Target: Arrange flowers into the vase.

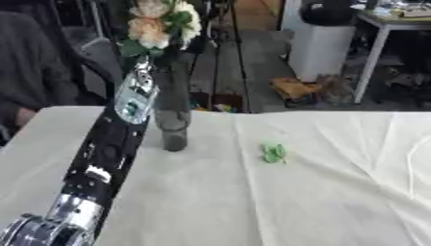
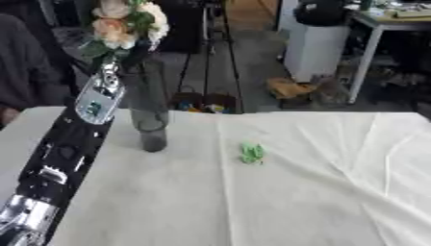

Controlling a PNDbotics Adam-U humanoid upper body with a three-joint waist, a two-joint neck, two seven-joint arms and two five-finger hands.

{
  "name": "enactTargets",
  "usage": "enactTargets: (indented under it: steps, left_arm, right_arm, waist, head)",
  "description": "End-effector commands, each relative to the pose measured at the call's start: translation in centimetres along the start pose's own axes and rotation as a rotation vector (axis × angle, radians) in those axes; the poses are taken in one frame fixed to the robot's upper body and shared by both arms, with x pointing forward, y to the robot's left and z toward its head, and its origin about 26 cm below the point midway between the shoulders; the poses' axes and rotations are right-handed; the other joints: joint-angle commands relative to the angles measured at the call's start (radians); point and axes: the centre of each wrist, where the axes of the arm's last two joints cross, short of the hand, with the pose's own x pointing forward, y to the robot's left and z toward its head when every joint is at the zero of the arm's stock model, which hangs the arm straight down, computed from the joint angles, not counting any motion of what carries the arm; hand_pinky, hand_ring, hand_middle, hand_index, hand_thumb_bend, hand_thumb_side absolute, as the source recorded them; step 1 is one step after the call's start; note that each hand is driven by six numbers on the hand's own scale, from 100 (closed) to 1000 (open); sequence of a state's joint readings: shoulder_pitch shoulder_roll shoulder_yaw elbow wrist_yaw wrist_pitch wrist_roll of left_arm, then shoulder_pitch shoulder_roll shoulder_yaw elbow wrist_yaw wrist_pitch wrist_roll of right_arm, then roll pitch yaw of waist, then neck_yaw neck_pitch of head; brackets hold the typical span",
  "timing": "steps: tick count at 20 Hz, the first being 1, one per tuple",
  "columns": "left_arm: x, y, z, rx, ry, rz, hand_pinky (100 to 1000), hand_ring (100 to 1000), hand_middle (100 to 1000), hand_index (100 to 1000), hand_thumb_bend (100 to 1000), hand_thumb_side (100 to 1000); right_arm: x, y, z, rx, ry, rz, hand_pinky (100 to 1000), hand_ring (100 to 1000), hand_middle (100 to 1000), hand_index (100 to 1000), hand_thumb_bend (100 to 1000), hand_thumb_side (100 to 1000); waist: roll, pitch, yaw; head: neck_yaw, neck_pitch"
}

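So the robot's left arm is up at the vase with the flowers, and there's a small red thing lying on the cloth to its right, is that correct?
Not quite: the small thing on the cloth is green, not red, as the left eye view shows. The left arm does reach to the vase with the flowers.

Peach and white flowers (image 1: 160,21) above upright dark vase (image 1: 173,115), on table

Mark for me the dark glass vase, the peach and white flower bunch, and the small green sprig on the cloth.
Dark glass vase (image 1: 174,126), left eye view, lower body.
Peach and white flower bunch (image 2: 114,26), right eye view, peach bloom.
Small green sprig (image 1: 273,153), left eye view, its middle.
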State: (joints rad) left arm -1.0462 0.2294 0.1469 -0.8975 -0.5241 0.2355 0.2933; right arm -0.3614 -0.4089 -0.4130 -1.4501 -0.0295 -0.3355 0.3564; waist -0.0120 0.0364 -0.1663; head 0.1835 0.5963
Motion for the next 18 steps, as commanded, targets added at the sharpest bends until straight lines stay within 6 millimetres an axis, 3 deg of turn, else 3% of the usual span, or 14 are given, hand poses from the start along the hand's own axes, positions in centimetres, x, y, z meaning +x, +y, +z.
enactTargets:
  steps: [1,18]
  left_arm:
    - [0.7,1.4,-0.7,0.045,-0.025,-0.014,689,598,676,783,787,622]
    - [-1.1,1.1,-0.7,0.088,0.087,-0.037,775,679,742,829,929,722]
  right_arm:
    - [0.8,-0.8,-0.8,-0.003,-0.029,0.026,765,933,567,668,100,562]
    - [0.7,-0.8,-0.7,-0.001,-0.026,0.026,766,934,567,669,100,559]
  waist:
    - [-0.003,-0.011,-0.001]
    - [-0.008,-0.011,0.001]
  head:
    - [-0.001,0.0]
    - [-0.007,0.004]
